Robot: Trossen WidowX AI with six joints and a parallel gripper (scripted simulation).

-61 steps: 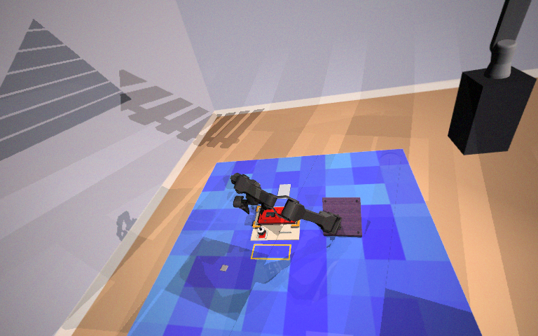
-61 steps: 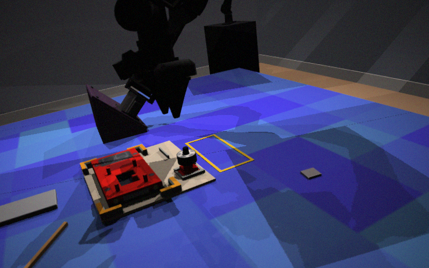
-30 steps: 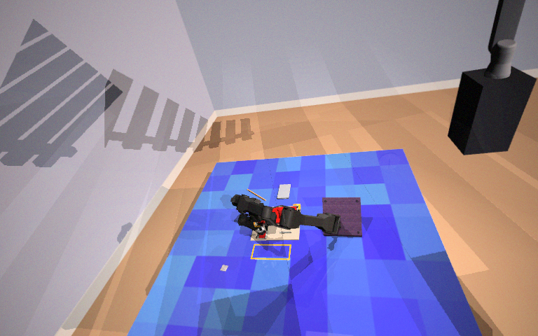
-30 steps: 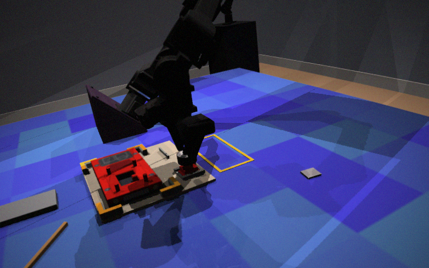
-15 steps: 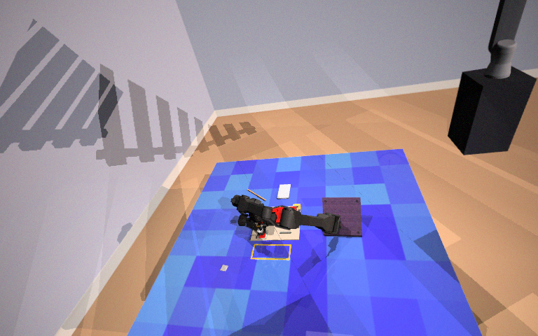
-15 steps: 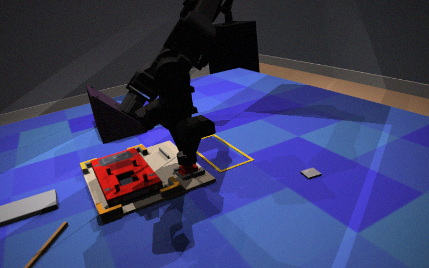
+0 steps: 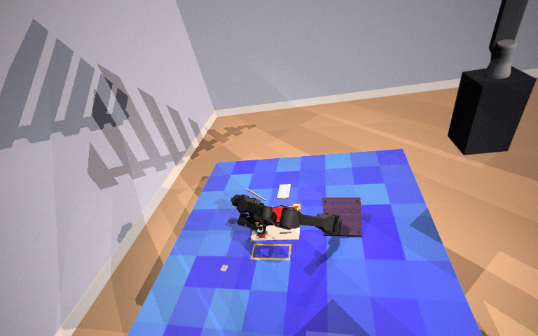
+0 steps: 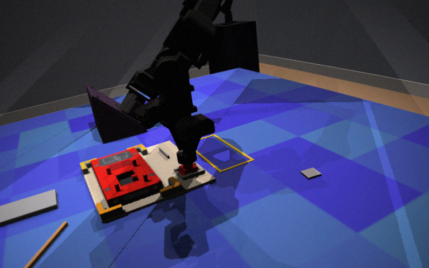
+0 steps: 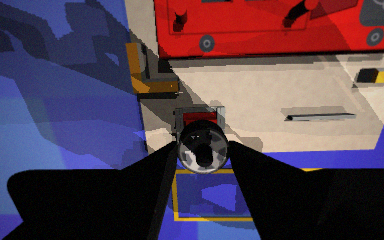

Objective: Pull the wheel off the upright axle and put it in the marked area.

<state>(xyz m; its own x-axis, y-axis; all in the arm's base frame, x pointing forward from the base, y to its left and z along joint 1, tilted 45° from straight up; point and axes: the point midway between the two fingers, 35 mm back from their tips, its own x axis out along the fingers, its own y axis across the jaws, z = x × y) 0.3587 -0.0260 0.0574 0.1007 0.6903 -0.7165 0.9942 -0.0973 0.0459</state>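
The black and grey wheel (image 9: 218, 151) sits at the upright axle over the red stand (image 7: 261, 235) (image 8: 189, 169) (image 9: 200, 117) on the beige board. My gripper (image 8: 186, 156) (image 9: 202, 146) is shut on the wheel, one finger on each side. In the exterior view the fingers hide the wheel and the axle. No clear gap shows between wheel and stand, but I cannot tell how far down the axle it sits. The marked area, a yellow outline (image 7: 290, 252) (image 8: 233, 147) (image 9: 212, 219), lies on the table just beside the board, with nothing in it but shadow.
A red car body (image 8: 132, 187) (image 9: 250, 45) lies on the beige board (image 8: 141, 206) (image 9: 255, 140) among orange corner brackets. A thin grey bar (image 8: 163, 152) (image 9: 322, 117) is also on the board. A pale block (image 7: 284, 191), a wooden stick (image 7: 256, 194) and a small grey tile (image 7: 224, 268) lie around it.
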